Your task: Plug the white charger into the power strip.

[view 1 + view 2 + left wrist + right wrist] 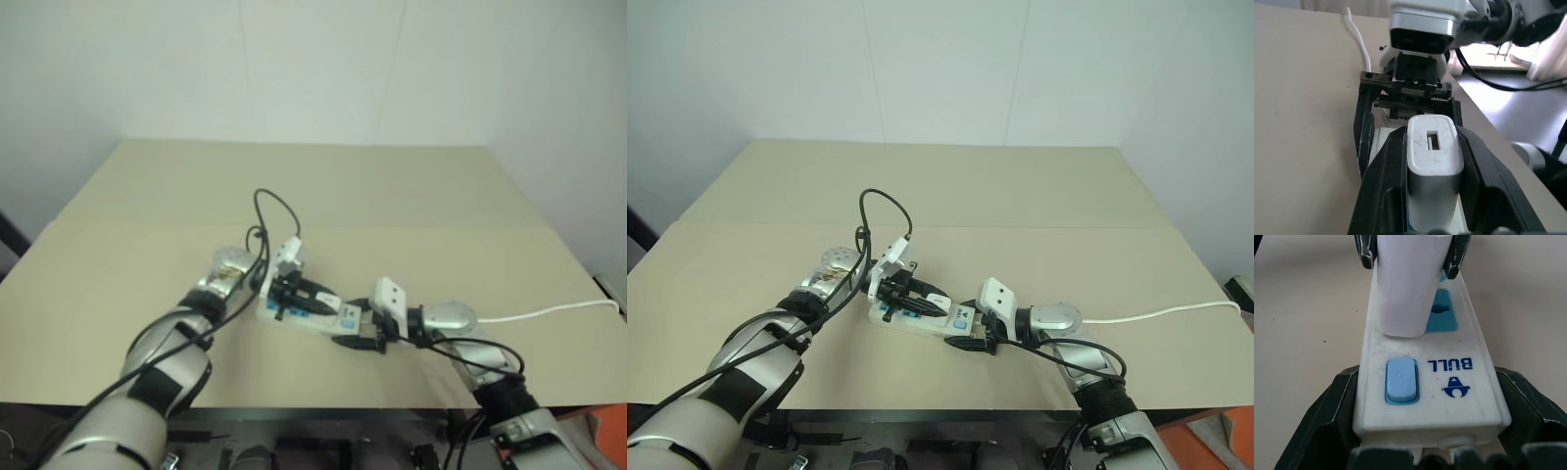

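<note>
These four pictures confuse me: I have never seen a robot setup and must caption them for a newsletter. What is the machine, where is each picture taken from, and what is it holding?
It is a humanoid robot with two arms, each ending in a gripper of two black fingers. The two wide pictures come from cameras in its head, looking down over its arms at a tan table. The two close pictures come from cameras on its wrists, looking along the fingers.

Held above the table is the power strip, a flat white bar with blue socket panels, a blue switch and a white cord trailing off to the right. The right gripper grips the strip's switch end across its width. The left gripper is shut on the white charger, holding it down on the strip at a socket.
</note>
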Robot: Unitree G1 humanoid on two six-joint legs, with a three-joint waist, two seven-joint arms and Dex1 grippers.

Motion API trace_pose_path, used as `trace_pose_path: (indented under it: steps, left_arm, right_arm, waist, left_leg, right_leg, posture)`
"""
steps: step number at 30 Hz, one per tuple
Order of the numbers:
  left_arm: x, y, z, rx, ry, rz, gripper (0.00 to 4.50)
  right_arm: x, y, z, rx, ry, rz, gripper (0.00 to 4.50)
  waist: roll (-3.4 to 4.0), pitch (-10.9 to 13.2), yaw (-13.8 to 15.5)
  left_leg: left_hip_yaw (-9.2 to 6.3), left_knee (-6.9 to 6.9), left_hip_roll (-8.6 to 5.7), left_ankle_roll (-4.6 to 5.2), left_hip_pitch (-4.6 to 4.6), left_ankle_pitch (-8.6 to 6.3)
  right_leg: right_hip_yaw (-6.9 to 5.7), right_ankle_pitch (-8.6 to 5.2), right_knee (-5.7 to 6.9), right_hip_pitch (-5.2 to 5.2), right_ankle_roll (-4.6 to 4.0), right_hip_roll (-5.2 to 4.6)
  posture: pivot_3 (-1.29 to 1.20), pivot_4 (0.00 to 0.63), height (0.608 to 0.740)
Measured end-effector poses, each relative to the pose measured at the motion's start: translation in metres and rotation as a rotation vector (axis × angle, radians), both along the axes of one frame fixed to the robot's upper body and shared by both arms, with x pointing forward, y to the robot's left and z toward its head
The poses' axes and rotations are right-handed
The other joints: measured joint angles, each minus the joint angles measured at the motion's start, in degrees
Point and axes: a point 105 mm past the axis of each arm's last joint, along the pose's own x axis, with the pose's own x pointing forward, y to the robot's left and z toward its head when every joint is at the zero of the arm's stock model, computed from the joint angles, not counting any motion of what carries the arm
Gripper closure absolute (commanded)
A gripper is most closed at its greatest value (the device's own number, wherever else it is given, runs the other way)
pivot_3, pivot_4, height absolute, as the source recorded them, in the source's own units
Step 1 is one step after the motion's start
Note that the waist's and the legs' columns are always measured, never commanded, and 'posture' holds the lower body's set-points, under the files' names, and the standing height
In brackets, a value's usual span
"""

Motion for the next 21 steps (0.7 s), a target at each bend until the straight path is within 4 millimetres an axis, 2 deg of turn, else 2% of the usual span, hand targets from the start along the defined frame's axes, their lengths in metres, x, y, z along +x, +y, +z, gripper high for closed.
trace_pose_path:
  steps: [21]
  left_arm:
    - [0.0002,0.0035,-0.0096,0.026,-0.102,-0.003,3.48]
  right_arm:
    - [0.0017,-0.0014,-0.0068,-0.021,0.017,-0.016,1.09]
  waist:
    - [0.20,-1.2,0.2]
  left_leg:
    - [0.00,0.00,0.00,0.00,0.27,0.00]
  right_leg:
    - [0.00,-0.16,0.02,0.23,0.25,0.00]
  posture:
    - [0.00,0.150,0.740]
